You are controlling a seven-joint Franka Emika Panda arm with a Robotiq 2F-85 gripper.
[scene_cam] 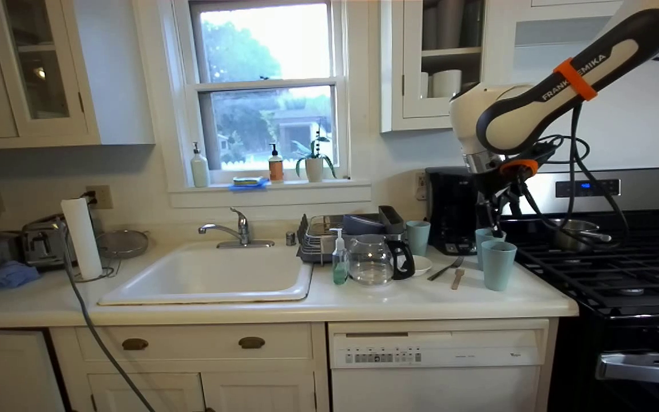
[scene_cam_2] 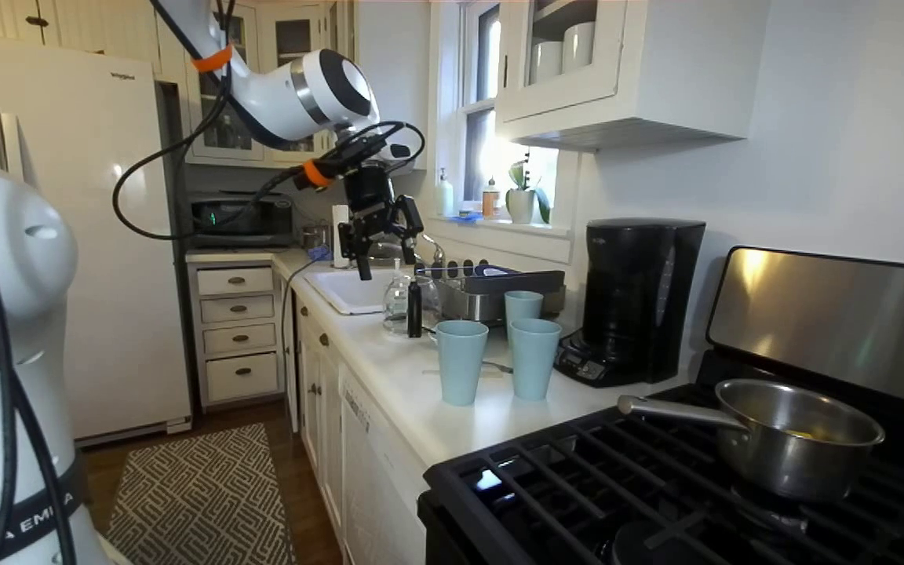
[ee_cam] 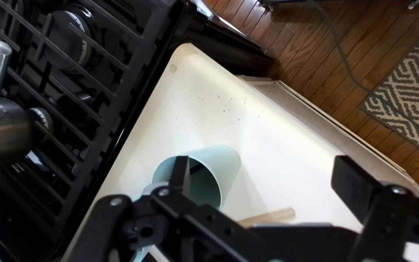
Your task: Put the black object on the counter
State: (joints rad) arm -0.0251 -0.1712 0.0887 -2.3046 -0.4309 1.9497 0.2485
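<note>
The gripper [ee_cam: 264, 177] stands spread, its fingers [ee_cam: 352, 185] wide apart, above the counter [ee_cam: 202, 122]. In the wrist view one finger overlaps the rim of a pale teal cup [ee_cam: 222, 162]; contact cannot be determined. The black object [ee_cam: 196, 168] is located inside this cup, only a short length visible. A wooden utensil [ee_cam: 273, 216] lies near the cup. A second cup [scene_cam_2: 536, 362] stands just beside the cup. In an exterior view, a fork [scene_cam: 445, 269] lies left of the cup, a coffee pot [scene_cam: 370, 260] stands farther left, and a sink [scene_cam: 209, 298] is well beyond; a coffee maker [scene_cam: 448, 214] stands behind the cup and the stove [scene_cam: 647, 280] is right of the cup.
</note>
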